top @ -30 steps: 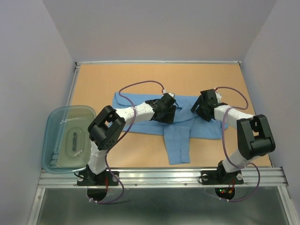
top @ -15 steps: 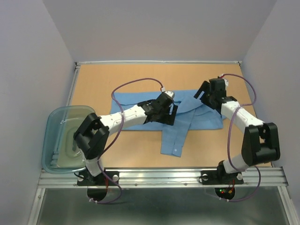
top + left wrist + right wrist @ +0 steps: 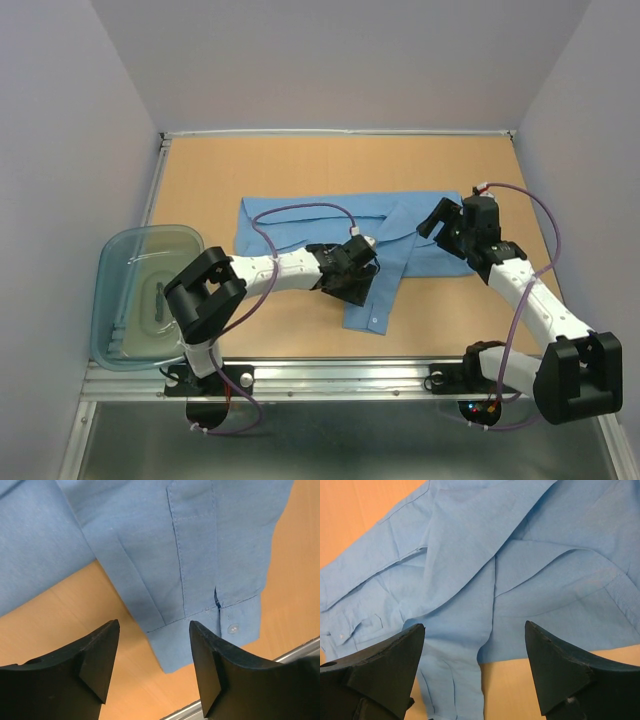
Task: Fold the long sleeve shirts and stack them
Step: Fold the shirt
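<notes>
1. We see the shirt [image 3: 300,225] lying flat mid-bench [image 3: 300,165], one sleeve [image 3: 378,295] running toward the near edge.
2. Our left gripper [image 3: 152,627] hangs over that sleeve's cuff [image 3: 172,642], jaws apart, holding nothing.
3. Our right gripper [image 3: 472,630] hovers above the shirt's right half, jaws wide, empty.
4. A tub [image 3: 150,232] sits at the left edge.

A wooden table [image 3: 300,160] carries a light blue long sleeve shirt [image 3: 300,222], spread flat across its middle, with one sleeve [image 3: 372,305] reaching toward the near edge. A clear bluish tub [image 3: 150,231] straddles the left edge by the near left corner
</notes>
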